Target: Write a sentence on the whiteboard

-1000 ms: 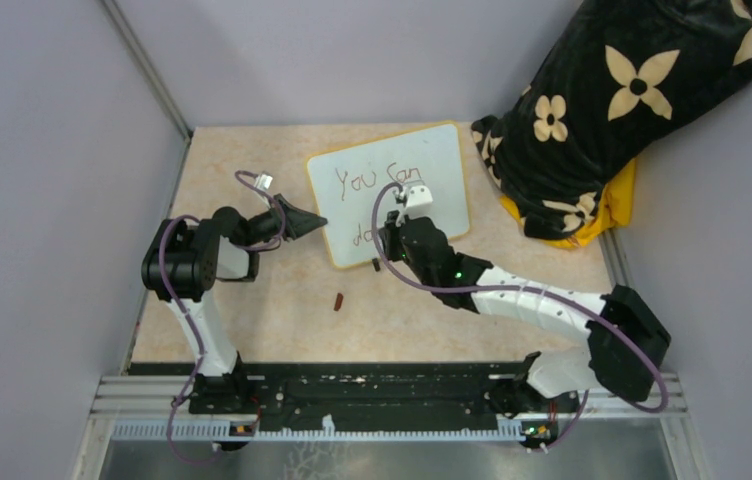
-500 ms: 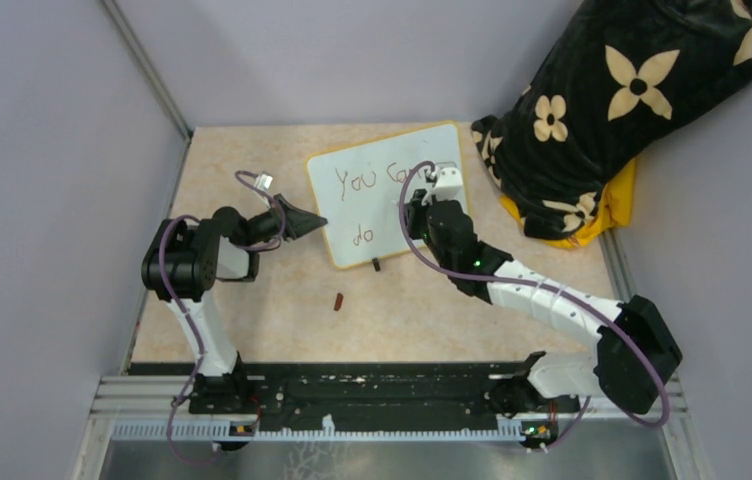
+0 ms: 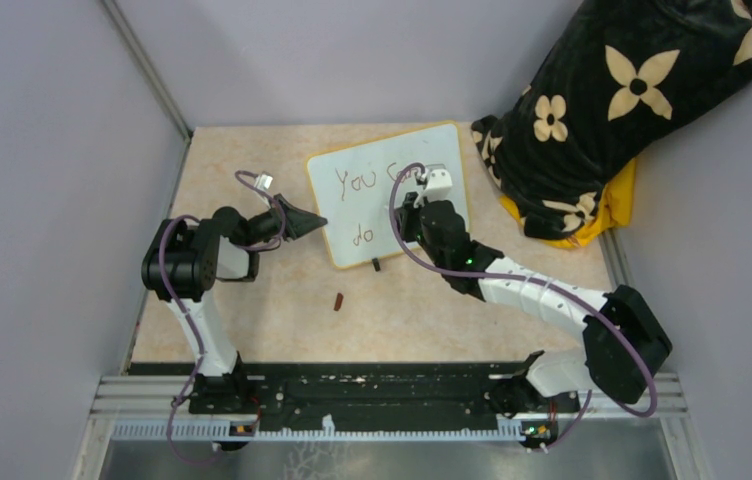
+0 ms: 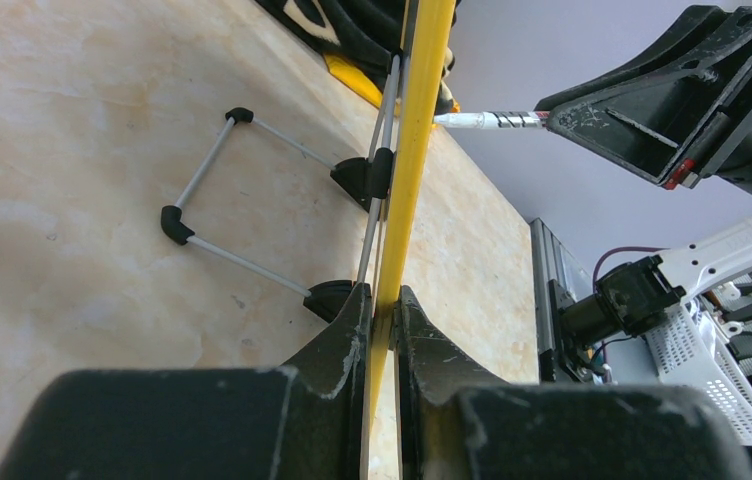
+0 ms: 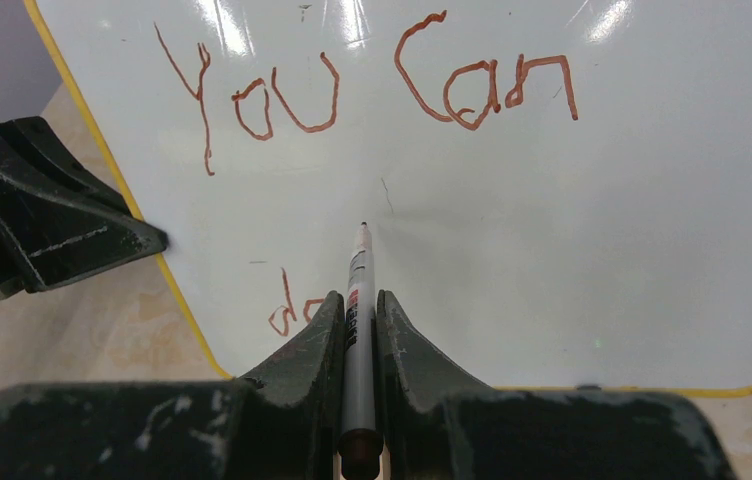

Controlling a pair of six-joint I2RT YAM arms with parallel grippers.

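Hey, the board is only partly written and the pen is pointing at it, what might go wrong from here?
1. The left hand pinches only the yellow edge of the whiteboard, so pressure from the marker might swivel or tip it.
2. The right hand sits low beside "do", so its fingers might smear the sentence.

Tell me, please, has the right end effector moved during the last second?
Yes. Against the whiteboard, which stayed in place, the right end effector moved to the right along the board and slightly toward its far edge.
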